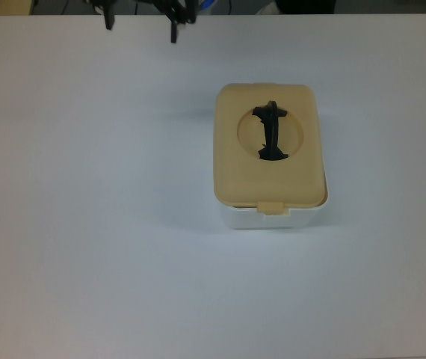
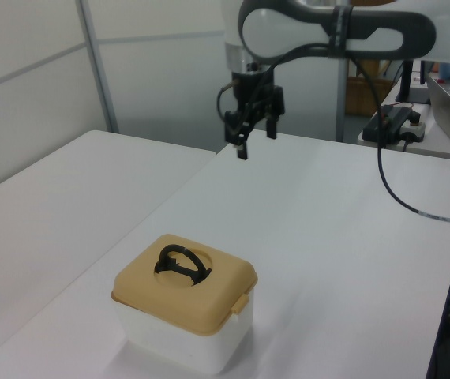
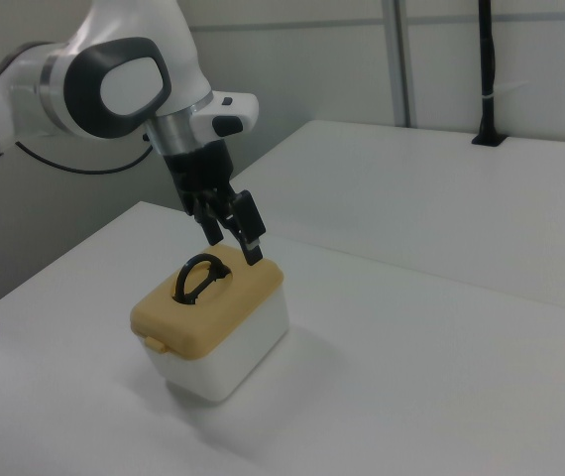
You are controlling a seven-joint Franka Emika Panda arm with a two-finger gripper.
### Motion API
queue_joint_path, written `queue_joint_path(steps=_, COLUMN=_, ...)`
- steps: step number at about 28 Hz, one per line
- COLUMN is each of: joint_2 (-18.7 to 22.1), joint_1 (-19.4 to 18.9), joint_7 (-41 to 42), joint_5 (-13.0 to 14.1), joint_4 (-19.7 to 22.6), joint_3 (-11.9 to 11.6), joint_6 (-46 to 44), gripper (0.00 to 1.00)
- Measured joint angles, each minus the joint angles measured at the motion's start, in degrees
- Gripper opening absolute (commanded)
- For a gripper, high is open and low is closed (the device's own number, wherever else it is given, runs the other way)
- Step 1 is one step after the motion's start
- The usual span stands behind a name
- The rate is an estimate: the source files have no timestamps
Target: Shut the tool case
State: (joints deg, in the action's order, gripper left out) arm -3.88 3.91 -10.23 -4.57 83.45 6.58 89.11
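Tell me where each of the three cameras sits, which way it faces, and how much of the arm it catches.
Top view: overhead, facing straight down at the table and tool case; only the gripper tips show at the top edge.
Left view: raised, off one corner of the case, looking across the table; gripper, wrist and forearm show.
Right view: raised, from the opposite side; gripper and upper links show.
All share the tan lid with its black handle.

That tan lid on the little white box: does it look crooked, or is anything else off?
Nothing stands out. The tan plastic lid sits flat and square on the white rectangular tub, black handle standing up from its round recess. The black claw hangs open, well clear.
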Motion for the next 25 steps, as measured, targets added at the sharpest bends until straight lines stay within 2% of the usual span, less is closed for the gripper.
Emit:
queue_joint_path(steps=4, joint_2=1.7, joint_1=0.9, joint_7=1.5, joint_5=0.2, joint_4=1.1, joint_3=0.0, joint_6=-2.3, gripper=1.0)
queue_joint_path(steps=12, joint_2=6.0, joint_1=1.1, joint_7=2.7, joint_5=1.3, joint_4=6.9, joint_3=0.0, joint_6=-2.7, gripper=1.0)
queue_joint_path(steps=19, joint_2=6.2, joint_1=2.1, joint_7=2.8, joint_5=2.9, joint_4=7.6, joint_3=0.0, joint_6=-1.0, gripper=1.0)
queue_joint_path(steps=25, joint_2=6.2, joint_1=2.2, joint_7=2.9, joint_5=3.1, joint_4=7.7, joint_3=0.0, joint_6=-0.9, gripper=1.0)
